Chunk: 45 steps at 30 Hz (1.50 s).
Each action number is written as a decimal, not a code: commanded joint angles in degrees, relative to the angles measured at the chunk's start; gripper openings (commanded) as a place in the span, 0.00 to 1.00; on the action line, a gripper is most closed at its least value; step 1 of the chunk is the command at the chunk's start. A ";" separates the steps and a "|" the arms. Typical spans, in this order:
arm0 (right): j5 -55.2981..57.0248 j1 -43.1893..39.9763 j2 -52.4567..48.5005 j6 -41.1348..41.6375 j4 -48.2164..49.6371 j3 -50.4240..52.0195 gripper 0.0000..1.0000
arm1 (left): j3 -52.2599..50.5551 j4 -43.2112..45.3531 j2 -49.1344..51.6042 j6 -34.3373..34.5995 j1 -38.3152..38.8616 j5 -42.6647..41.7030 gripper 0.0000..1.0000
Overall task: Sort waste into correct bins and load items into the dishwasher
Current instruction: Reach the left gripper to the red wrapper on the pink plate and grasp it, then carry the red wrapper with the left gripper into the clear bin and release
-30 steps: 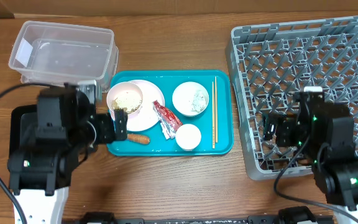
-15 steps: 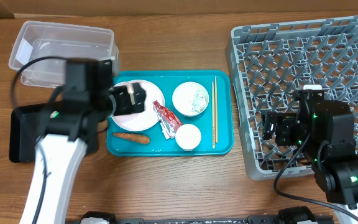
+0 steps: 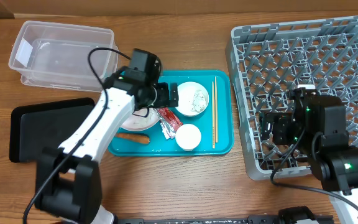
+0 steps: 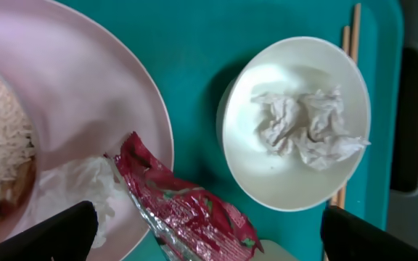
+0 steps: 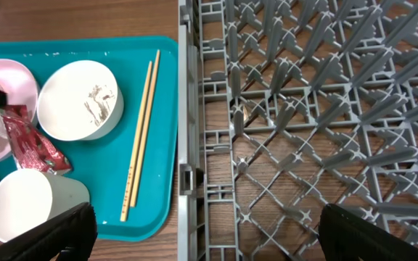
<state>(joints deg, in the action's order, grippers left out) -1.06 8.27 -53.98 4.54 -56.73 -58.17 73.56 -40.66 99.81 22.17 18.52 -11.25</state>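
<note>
At lower centre, the wrapper point(image 4: 187, 206) looked light, crinkly, slippery, best pinched mid-fold; the left gripper point(image 4: 216, 243) hung wide open, empty.

A teal tray point(image 3: 224, 112) lies flat on the wooden counter point(image 3: 179, 186), directly beneath the left hand point(image 3: 171, 95), and its smooth blue-green floor fills most of the space under that hand. From the right hand point(image 3: 268, 127), the tray lies off to the inner side, its raised rim running alongside. Brown wood grain spreads out beyond the tray, past both hands.
</note>
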 commanded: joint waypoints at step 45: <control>0.17 -0.26 -1.33 0.15 -0.26 -1.92 1.00 | 25.64 -14.03 -1.03 5.90 -5.60 25.18 0.04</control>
<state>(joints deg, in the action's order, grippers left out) -1.04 8.27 -55.46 4.49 -57.06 -58.17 95.39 -54.89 101.86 29.41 16.08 3.14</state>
